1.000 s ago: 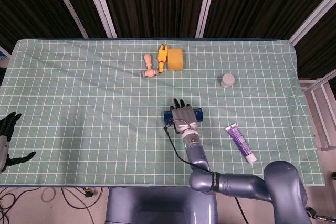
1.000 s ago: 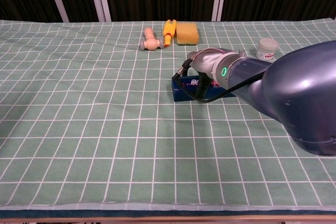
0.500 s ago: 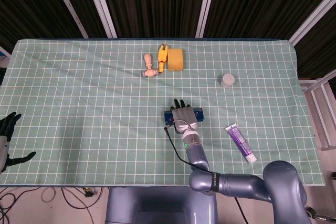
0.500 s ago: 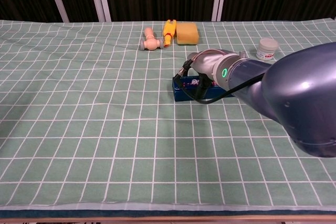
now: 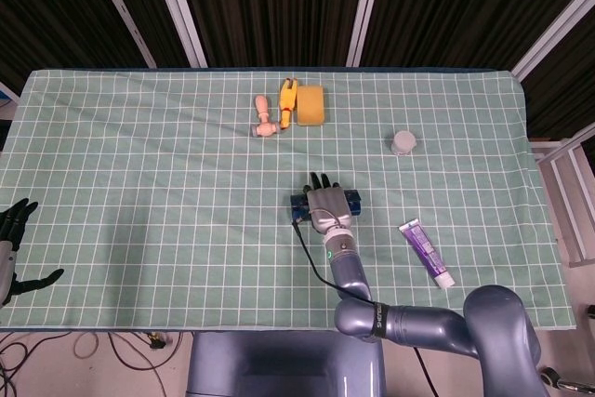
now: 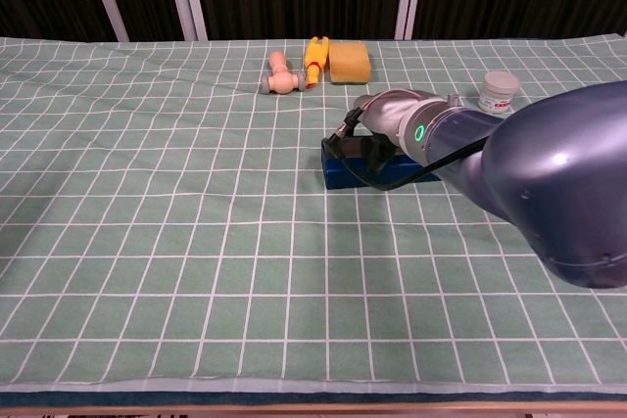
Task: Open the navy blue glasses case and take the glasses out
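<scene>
The navy case (image 5: 351, 201) lies below and left of the white jar (image 5: 403, 143), under the right hand (image 5: 324, 202), which rests flat on top with fingers (image 5: 319, 180) stretched past its far edge. Only the case's ends show beside that hand; whether it grips the case I cannot tell. The left hand (image 5: 13, 241) hangs spread and empty, well left of the case.

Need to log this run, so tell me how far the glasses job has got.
Nothing looks finished: the navy case lies on the cloth with its lid coming open, no glasses showing. In hand: the right hand rests on top of it. Left: opening the lid fully and lifting the glasses out. The left hand waits at the table's edge.
</scene>
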{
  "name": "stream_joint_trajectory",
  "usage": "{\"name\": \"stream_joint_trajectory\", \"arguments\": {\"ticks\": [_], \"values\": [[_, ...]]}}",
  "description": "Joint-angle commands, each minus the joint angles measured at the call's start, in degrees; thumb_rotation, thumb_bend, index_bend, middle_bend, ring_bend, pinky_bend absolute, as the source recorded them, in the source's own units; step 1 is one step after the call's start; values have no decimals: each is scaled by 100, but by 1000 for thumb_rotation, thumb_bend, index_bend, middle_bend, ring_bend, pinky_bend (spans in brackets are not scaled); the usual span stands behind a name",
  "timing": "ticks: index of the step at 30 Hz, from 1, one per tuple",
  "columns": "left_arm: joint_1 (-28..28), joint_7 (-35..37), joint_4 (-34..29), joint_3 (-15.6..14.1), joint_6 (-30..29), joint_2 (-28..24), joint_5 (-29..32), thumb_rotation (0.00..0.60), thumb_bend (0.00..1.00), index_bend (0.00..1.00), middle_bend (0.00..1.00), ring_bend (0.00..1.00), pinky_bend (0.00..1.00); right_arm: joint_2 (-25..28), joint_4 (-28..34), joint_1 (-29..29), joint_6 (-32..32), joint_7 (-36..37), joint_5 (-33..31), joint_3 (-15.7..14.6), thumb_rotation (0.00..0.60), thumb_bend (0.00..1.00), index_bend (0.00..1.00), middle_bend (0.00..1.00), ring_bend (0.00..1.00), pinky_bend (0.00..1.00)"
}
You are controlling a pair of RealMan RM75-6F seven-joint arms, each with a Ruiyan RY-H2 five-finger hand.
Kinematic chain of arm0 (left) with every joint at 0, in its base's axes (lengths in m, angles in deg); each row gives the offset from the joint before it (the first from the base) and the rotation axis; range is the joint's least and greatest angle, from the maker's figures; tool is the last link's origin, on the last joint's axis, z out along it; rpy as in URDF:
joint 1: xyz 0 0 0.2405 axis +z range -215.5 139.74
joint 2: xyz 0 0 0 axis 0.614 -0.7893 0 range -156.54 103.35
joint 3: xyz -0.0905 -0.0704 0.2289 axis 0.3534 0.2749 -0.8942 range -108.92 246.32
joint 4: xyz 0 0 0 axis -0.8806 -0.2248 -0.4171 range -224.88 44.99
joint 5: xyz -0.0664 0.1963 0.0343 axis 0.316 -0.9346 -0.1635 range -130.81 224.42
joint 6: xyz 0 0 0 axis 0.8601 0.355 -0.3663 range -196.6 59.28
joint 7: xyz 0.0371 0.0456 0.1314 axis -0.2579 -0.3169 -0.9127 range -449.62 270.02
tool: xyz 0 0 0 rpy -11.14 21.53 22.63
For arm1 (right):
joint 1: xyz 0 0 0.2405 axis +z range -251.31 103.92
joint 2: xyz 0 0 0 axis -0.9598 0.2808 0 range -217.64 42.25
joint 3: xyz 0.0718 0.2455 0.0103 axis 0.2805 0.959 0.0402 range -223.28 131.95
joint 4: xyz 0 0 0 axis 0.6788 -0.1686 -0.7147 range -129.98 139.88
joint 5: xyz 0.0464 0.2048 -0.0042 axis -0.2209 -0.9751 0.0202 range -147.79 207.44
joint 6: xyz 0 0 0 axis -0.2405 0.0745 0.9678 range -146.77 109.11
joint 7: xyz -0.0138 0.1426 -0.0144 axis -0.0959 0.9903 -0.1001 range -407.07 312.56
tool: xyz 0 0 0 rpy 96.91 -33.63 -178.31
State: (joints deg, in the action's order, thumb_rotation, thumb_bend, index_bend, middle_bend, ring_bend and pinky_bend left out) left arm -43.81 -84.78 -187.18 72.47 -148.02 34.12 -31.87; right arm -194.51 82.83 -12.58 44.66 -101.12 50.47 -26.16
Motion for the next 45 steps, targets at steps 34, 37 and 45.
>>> {"name": "stream_joint_trajectory", "arguments": {"ticks": [34, 37, 45], "values": [[22, -68, 50, -30, -102, 41, -120, 600, 0, 0, 0, 0, 0, 1105, 1943, -568, 551, 516, 495, -132, 600, 560, 176, 842, 928, 914], [22, -64, 54, -24, -102, 42, -109, 600, 0, 0, 0, 0, 0, 1013, 1868, -571, 479, 493, 261, -221, 600, 560, 175, 844, 930, 915], [5, -58, 56, -14, -53, 42, -63, 600, 0, 0, 0, 0, 0, 731, 1624, -523, 384, 590, 160, -292, 600, 560, 176, 844, 930, 914]]}}
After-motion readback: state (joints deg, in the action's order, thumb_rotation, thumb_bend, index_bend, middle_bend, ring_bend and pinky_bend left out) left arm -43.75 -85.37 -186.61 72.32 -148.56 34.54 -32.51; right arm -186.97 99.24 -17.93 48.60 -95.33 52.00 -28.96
